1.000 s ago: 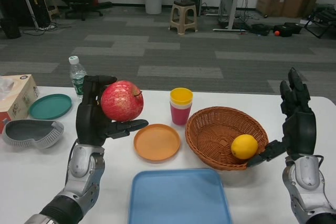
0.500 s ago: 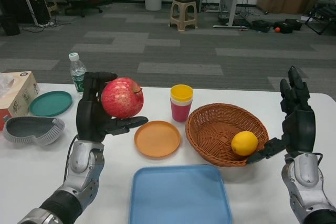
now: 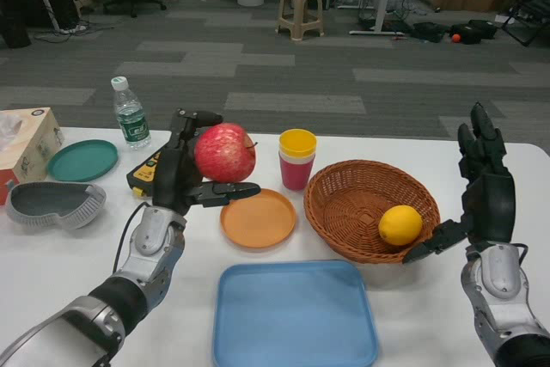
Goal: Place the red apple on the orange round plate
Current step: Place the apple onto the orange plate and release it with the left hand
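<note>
- Apple sat left of centre in the frame, held up in my left hand, fingers wrapped behind and under it.
- It hung just up and left of the orange plate, above the plate's left edge and clear of the plate.
- That plate lay on the table, centre frame, with a blue tray below it and stacked cups above it.
- My right hand stood at the right edge, fingers spread and pointing up, holding nothing.
- Beside it was a basket with a lemon inside.
- At the upper left stood a bottle, a green plate and a tissue box, with a grey dish lower down.
</note>
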Action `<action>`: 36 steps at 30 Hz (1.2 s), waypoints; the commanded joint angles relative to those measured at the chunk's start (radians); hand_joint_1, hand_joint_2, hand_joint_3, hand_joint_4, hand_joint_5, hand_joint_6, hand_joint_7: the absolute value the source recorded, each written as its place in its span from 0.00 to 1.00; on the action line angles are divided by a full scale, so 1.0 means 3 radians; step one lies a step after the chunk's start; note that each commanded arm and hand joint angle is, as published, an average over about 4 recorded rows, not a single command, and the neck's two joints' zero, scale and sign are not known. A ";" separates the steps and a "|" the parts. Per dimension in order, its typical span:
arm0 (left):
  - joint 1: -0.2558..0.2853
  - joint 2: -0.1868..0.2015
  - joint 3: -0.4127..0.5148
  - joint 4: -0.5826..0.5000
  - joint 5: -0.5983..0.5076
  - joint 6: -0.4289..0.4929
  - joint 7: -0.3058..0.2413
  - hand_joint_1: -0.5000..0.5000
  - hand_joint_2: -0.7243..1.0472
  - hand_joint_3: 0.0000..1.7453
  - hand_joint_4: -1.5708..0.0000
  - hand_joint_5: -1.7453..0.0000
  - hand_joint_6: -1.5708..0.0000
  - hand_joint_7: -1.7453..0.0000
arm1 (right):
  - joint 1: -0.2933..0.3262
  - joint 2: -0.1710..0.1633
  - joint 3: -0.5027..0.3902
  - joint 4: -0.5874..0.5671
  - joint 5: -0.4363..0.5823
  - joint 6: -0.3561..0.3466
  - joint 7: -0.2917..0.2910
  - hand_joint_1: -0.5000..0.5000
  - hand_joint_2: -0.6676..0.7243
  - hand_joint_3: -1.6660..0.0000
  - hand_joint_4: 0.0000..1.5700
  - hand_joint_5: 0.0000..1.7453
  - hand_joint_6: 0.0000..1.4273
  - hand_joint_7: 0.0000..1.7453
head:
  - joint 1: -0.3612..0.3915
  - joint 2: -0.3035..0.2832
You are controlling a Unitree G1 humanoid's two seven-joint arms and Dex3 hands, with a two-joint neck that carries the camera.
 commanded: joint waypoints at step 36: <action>-0.1126 -0.0377 -0.0561 0.1707 0.0232 0.1803 0.0397 1.00 0.60 0.05 0.64 0.00 0.68 0.04 | 0.0032 0.0044 0.0062 0.0088 0.0010 -0.0027 -0.0023 0.71 1.00 1.00 0.00 0.00 0.00 0.00 | -0.0051 -0.0127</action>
